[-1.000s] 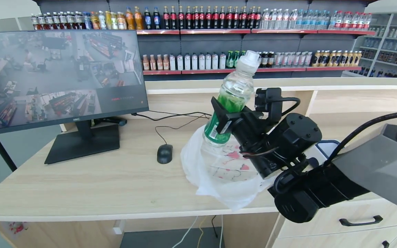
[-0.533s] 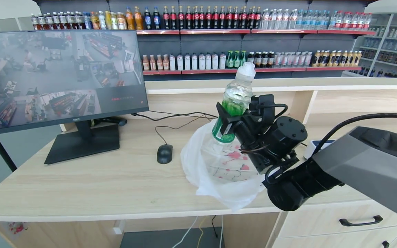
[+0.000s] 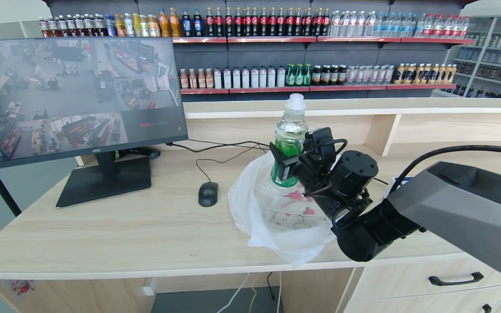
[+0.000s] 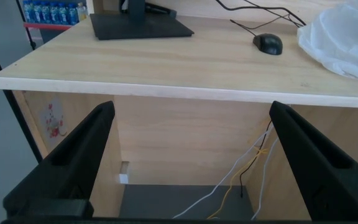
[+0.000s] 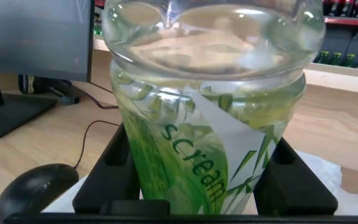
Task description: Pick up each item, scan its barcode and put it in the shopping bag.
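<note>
Bottle point(image 3: 289, 143) with a green label, held nearly upright in the right pincer point(image 3: 286, 163), which is clamped around its middle. Its base points down at the open top of the white shopping bag point(image 3: 272, 217) on the worktop point(image 3: 146, 230), so it likely goes straight down next. The left pincer point(image 4: 191, 112) is spread wide and empty, low by the worktop's front edge, well apart.

A light wooden table point(image 3: 124, 226) carries a wide monitor point(image 3: 76, 95) on a black stand at its left part. A black mouse point(image 3: 208, 194) lies near the stand, to its right. Behind, red-edged shelves point(image 3: 276, 40) hold rows of bottles. Below the table at the right are drawers point(image 3: 411, 278) with black handles.
</note>
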### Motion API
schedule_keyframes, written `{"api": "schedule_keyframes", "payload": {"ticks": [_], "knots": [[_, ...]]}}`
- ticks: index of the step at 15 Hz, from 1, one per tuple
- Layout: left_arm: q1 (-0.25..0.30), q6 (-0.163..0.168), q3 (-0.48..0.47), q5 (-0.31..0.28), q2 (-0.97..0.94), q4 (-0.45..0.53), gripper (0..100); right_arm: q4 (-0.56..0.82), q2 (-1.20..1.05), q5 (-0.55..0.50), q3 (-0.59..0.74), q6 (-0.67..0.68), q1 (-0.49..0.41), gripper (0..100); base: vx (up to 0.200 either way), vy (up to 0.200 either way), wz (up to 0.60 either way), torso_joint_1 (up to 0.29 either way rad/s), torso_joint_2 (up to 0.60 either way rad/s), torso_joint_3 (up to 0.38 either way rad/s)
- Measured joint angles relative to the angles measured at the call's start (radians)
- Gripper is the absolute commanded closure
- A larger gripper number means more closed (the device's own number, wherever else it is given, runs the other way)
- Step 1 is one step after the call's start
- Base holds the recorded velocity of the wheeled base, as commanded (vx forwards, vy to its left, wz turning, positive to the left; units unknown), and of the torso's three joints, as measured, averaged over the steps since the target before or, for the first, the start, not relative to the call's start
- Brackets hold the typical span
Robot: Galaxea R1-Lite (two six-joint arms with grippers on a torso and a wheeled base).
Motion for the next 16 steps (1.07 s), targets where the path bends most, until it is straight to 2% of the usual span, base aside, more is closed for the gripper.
{"api": "schedule_keyframes", "payload": {"ticks": [16], "knots": [[0.0, -0.002, 0.0, 0.0, 0.0, 0.002, 0, -0.05, 0.094, 0.012, 0.006, 0.008, -0.011, 100, 0.0, 0.0, 0.0, 0.0, 0.0, 0.0]]}}
